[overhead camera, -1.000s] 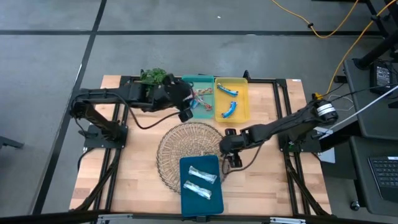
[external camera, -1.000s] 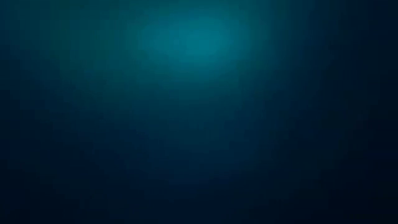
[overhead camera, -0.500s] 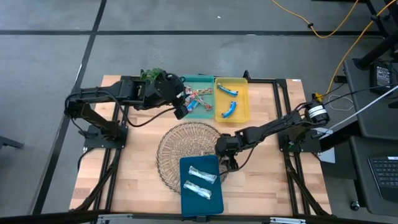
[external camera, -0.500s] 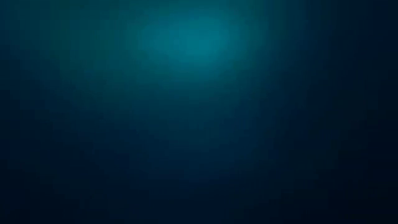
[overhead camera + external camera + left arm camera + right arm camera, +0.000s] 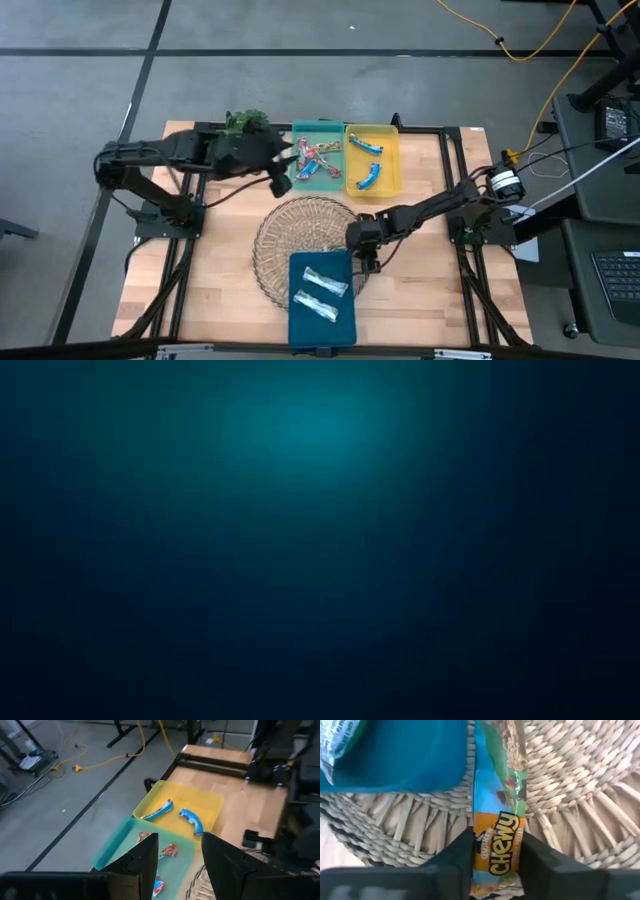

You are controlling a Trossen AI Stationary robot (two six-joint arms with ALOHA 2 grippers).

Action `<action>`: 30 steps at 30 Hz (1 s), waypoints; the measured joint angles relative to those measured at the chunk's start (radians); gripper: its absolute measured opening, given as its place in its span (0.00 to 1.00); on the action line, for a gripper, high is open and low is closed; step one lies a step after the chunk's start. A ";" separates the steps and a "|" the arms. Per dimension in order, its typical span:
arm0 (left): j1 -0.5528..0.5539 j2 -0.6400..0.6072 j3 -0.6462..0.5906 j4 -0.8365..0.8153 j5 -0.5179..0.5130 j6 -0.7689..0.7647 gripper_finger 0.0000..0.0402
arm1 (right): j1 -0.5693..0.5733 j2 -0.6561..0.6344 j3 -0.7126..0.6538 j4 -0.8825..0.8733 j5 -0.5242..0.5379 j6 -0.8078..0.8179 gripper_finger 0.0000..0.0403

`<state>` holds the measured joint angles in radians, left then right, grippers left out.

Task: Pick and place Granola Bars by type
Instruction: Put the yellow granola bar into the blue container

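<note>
My right gripper [image 5: 362, 256] is at the right rim of the round wicker basket [image 5: 300, 235], next to the dark blue tray [image 5: 322, 320]. It is shut on a granola bar [image 5: 497, 795] with a blue, green and orange wrapper. My left gripper [image 5: 280, 180] is open and empty just left of the green tray [image 5: 322, 128], which also shows in the left wrist view [image 5: 117, 845]. The green tray holds several red-orange bars [image 5: 316, 158]. The yellow tray [image 5: 390, 135] holds two blue bars [image 5: 368, 175]. The dark blue tray holds two silvery bars [image 5: 320, 295]. The low view is dark. My right gripper pinches the bar's two long edges near one end [image 5: 497, 855] between its two fingers [image 5: 462, 857]. The bar runs on straight ahead of the fingers. It lies over the basket's woven bottom [image 5: 570, 795]; I cannot tell whether it is lifted clear.
A green plant-like object [image 5: 246, 122] stands at the far edge by the left arm. The dark blue tray overlaps the basket's near rim. Black frame rails [image 5: 455, 180] run along the table's left and right sides. Bare wood shows at the near left and near right.
My left gripper has drawn back from the green tray toward the table's left edge. My right gripper has gone down a little, onto the basket's right rim.
</note>
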<state>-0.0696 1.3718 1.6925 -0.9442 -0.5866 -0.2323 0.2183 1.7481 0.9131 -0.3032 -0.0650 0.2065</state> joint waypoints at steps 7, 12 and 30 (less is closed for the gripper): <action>-0.092 -0.226 -0.065 -0.013 -0.075 0.024 0.36 | -0.015 -0.044 -0.001 -0.111 0.051 -0.001 0.24; -0.162 -0.476 -0.243 0.070 -0.125 0.016 0.36 | -0.047 -0.093 -0.001 -0.202 0.081 -0.006 0.24; -0.184 -1.144 -1.127 0.404 0.095 -0.336 0.36 | -0.172 -0.397 0.000 -0.300 0.151 -0.026 0.24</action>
<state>-0.2539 0.2275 0.5655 -0.5403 -0.4911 -0.5688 0.0466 1.3513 0.9134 -0.6027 0.0855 0.1805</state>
